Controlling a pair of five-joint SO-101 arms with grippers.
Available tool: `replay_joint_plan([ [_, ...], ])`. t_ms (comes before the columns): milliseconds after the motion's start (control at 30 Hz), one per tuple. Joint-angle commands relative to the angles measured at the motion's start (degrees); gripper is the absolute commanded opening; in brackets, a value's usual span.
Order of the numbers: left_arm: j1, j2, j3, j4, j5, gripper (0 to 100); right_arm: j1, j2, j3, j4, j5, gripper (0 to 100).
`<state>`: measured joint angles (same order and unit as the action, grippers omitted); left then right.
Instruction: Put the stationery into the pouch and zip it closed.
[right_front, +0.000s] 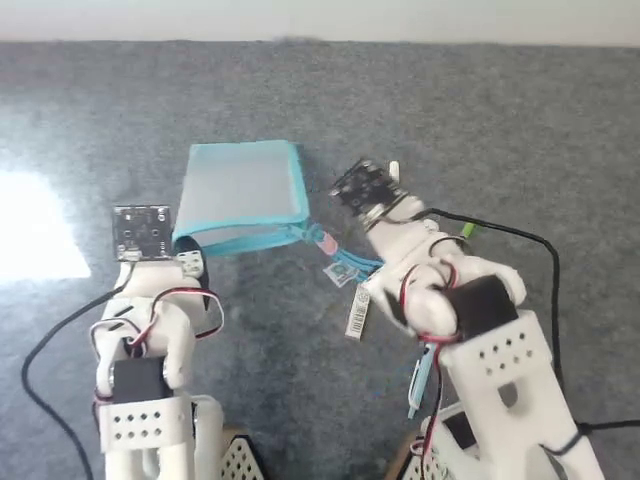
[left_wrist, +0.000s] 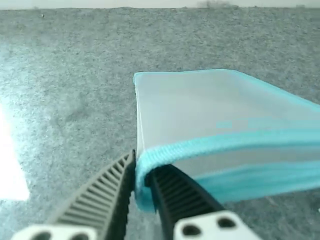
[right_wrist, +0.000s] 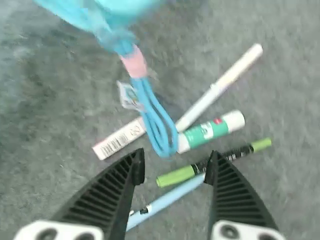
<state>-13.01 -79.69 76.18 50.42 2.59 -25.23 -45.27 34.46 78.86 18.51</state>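
Two white robot arms work over a grey, felt-like surface (right_front: 520, 120). Seen from above, the pale blue mesh pouch (right_front: 240, 195) is held with one side raised between the arms.

The left wrist view gives the close detail: the left tool (left_wrist: 142, 172) is pinched narrowly on the pouch's turquoise-trimmed corner.

The right wrist view shows the right tool (right_wrist: 175, 162) spread wide above loose stationery. A green pen (right_wrist: 182, 175), a glue stick (right_wrist: 210, 130), a white pen (right_wrist: 225, 80) and a light blue pen (right_wrist: 165, 197) lie crossing one another. A white barcoded strip (right_wrist: 117, 140) lies beside the pouch's blue loop strap (right_wrist: 155, 125).

From above, the right arm (right_front: 470, 320) overlies that pile.
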Motion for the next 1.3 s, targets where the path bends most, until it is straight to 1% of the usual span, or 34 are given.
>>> replay_joint_plan([
  [0,-1.23,0.26,-0.48,-2.02,1.41,1,7.69,4.97,3.16,-5.49,0.00,19.7],
  [133,-1.05,0.26,-0.13,-1.93,2.64,1,12.44,15.78,4.92,-11.56,-5.36,19.5],
  [267,-1.05,0.09,-0.13,-1.93,2.64,1,13.14,25.71,2.90,-19.38,-13.45,19.5],
  [400,-1.05,-0.18,-0.13,-1.93,2.55,1,13.23,32.66,-1.49,-20.18,-20.84,19.5],
  [500,-1.05,-0.18,-0.13,-1.93,2.55,1,13.23,36.53,-4.75,-20.97,-24.97,19.5],
  [667,-1.05,-0.18,-0.13,-2.02,2.55,1,13.76,42.33,-9.23,-21.14,-26.29,19.5],
  [900,-1.05,-0.18,-0.04,-2.02,2.55,1,13.85,52.79,-16.97,-21.05,-26.37,19.4],
  [1067,-1.05,-0.18,-0.04,-2.02,2.46,1,13.58,59.12,-19.96,-20.62,-26.37,18.7],
  [1100,-1.05,-0.18,-0.04,-2.02,2.46,1,13.58,59.82,-20.04,-20.62,-26.37,16.9],
  [1233,-1.05,-0.18,-0.04,-2.02,2.46,1,13.76,59.82,-20.75,-21.14,-26.02,1.8],
  [1267,-1.05,-0.18,-0.04,-2.02,2.46,1,13.76,59.56,-21.36,-20.97,-26.02,0.2],
])
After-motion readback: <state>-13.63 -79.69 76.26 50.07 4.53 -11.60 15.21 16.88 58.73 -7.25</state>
